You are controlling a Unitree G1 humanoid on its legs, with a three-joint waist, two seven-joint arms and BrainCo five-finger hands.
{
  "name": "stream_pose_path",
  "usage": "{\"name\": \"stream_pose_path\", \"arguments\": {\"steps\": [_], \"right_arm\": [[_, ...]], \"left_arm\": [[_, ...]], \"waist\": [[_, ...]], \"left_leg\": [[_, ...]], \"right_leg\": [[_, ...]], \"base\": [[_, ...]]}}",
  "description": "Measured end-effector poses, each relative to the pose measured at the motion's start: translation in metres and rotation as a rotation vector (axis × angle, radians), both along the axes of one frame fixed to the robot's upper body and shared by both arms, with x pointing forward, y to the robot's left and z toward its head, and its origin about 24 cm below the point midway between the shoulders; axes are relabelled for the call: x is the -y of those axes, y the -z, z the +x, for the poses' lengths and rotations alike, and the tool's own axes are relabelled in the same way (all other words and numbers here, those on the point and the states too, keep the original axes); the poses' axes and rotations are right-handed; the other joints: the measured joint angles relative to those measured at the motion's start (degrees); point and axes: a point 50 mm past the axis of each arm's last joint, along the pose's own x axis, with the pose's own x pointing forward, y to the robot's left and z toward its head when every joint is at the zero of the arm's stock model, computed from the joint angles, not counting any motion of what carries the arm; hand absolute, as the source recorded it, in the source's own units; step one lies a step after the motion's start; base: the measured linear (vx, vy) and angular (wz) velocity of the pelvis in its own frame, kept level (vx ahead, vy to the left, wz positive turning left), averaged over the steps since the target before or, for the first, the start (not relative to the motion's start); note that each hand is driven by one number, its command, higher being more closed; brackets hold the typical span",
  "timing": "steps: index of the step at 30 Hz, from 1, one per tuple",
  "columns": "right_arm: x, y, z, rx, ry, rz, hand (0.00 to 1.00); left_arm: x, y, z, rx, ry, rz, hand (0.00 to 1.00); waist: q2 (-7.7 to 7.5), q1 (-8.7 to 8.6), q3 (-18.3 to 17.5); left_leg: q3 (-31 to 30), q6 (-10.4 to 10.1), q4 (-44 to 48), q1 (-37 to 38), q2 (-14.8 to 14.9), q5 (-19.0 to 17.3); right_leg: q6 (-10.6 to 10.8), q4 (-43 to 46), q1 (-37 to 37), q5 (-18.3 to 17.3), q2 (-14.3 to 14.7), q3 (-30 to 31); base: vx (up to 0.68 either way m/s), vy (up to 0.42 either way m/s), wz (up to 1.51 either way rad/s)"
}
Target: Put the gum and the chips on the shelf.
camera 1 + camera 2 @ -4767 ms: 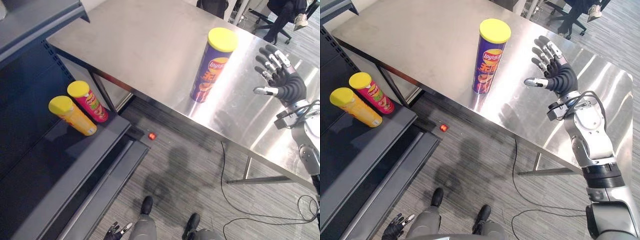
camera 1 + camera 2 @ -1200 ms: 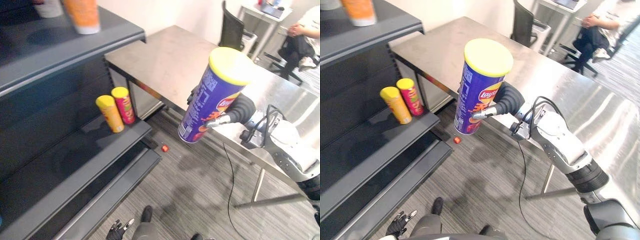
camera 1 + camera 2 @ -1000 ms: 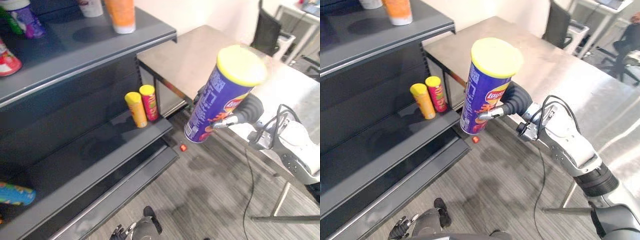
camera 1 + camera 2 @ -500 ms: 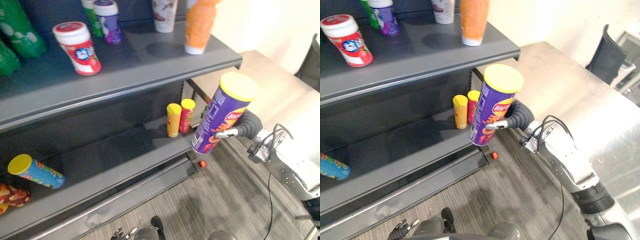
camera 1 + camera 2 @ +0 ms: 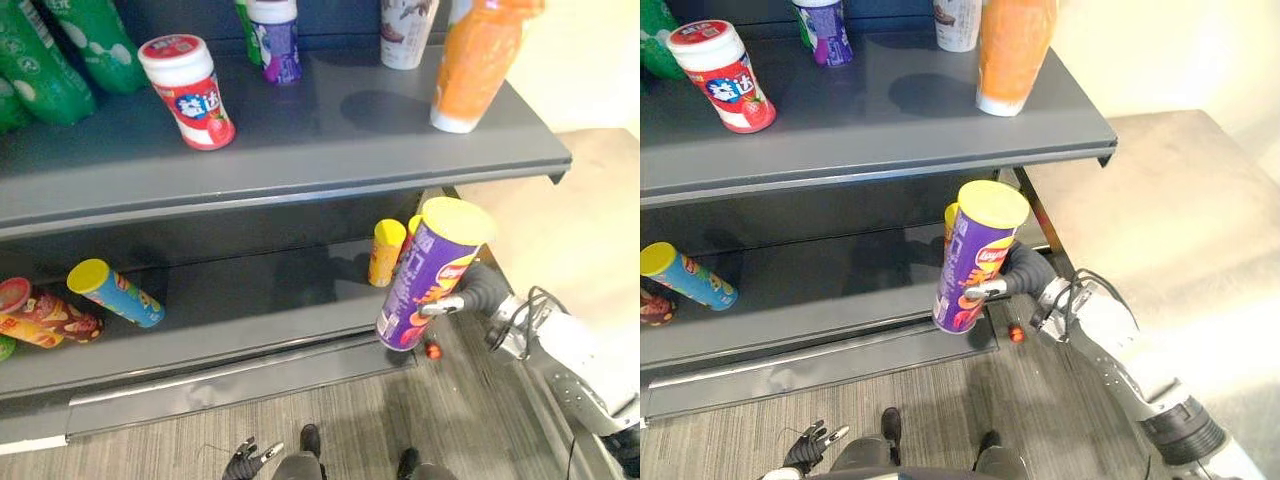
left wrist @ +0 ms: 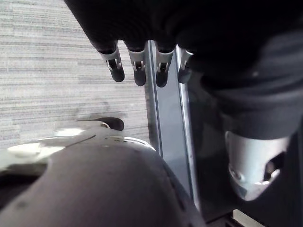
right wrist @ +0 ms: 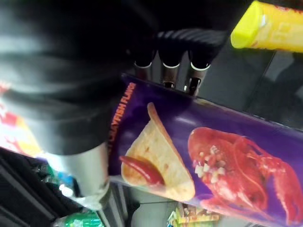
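Note:
My right hand is shut on a purple chips can with a yellow lid. The can is upright in the air, just in front of the lower shelf's right end. In the right wrist view the fingers curl round the purple can. A white gum jar with a red lid stands on the upper shelf. My left hand hangs low near the floor, its fingers relaxed and empty.
A yellow can stands on the lower shelf behind the held can, and a blue can stands at the left. An orange bottle, a purple jar and green bottles stand on the upper shelf. The steel table is at the right.
The view has swung toward the shelf. My right hand has closed on the purple can, lifted it off the table and carried it closer to the lower shelf's right end.

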Motion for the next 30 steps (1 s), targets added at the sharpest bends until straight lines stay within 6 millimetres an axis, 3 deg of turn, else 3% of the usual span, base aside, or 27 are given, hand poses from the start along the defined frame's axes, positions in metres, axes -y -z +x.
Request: {"name": "stream_pose_path", "arguments": {"steps": [4,11,15,19,22,24,28,30], "right_arm": [[-0.026,0.009,-0.005,-0.041,-0.088,0.063,1.00],[-0.048,0.018,0.000,-0.086,-0.105,0.145,1.00],[-0.074,0.046,-0.002,-0.215,-0.123,0.179,1.00],[-0.095,0.058,0.009,-0.239,-0.044,0.178,1.00],[-0.112,0.052,0.025,-0.184,0.026,0.137,1.00],[-0.119,0.041,0.036,-0.135,0.057,0.135,1.00],[-0.118,0.023,0.057,-0.041,0.163,0.127,1.00],[-0.114,0.015,0.071,0.005,0.224,0.084,1.00]], "left_arm": [[0.003,0.003,-0.003,-0.018,-0.011,-0.009,0.00],[0.002,0.005,-0.008,-0.051,-0.015,-0.009,0.00],[0.001,0.004,-0.002,-0.041,-0.016,0.001,0.00],[0.000,0.002,0.006,-0.021,-0.015,0.009,0.00],[-0.001,-0.002,0.020,0.011,-0.015,0.027,0.00],[-0.001,-0.004,0.027,0.037,-0.022,0.033,0.00],[0.001,-0.009,0.038,0.080,-0.010,0.034,0.00],[0.002,-0.010,0.041,0.092,-0.007,0.034,0.00]], "waist": [[0.06,0.50,0.0],[-0.21,0.73,-0.1],[-0.31,0.75,-0.1],[-0.69,2.02,0.3],[-1.38,4.00,2.1],[-1.47,4.45,3.6],[-1.26,6.82,5.7],[-1.10,6.99,7.3]], "left_leg": [[-1.3,-0.2,-2.8,0.3,0.0,1.8],[-1.5,0.2,-7.4,1.7,-0.4,4.7],[-2.8,0.1,-8.1,-0.4,-0.2,5.9],[-5.3,-0.1,-8.1,-4.0,0.1,7.4],[-6.9,-0.4,-8.1,-5.8,0.2,8.1],[-8.4,-0.5,-8.1,-6.9,0.2,8.7],[-10.9,-0.6,-8.1,-9.4,-0.1,9.6],[-12.2,-0.6,-8.1,-9.9,-0.4,10.0]], "right_leg": [[-0.4,-1.2,0.3,-0.2,0.6,-0.8],[-0.5,-1.2,-0.1,-0.3,0.5,-0.6],[-0.6,-0.8,-2.4,-0.4,0.9,-1.0],[-0.8,0.1,-4.9,-0.4,1.3,-3.3],[-1.2,0.8,-6.1,-0.6,1.4,-4.9],[-1.4,1.0,-6.2,-0.8,1.3,-6.6],[-1.7,2.2,-8.0,-1.1,1.1,-8.2],[-1.7,3.1,-8.2,-1.6,0.7,-9.4]], "base": [[0.01,-0.044,0.13],[-0.04,0.006,0.04],[-0.07,0.000,0.07],[-0.02,-0.011,0.29],[-0.02,-0.009,0.29],[-0.01,-0.012,0.41],[0.00,-0.010,0.29],[0.00,-0.010,0.30]]}}
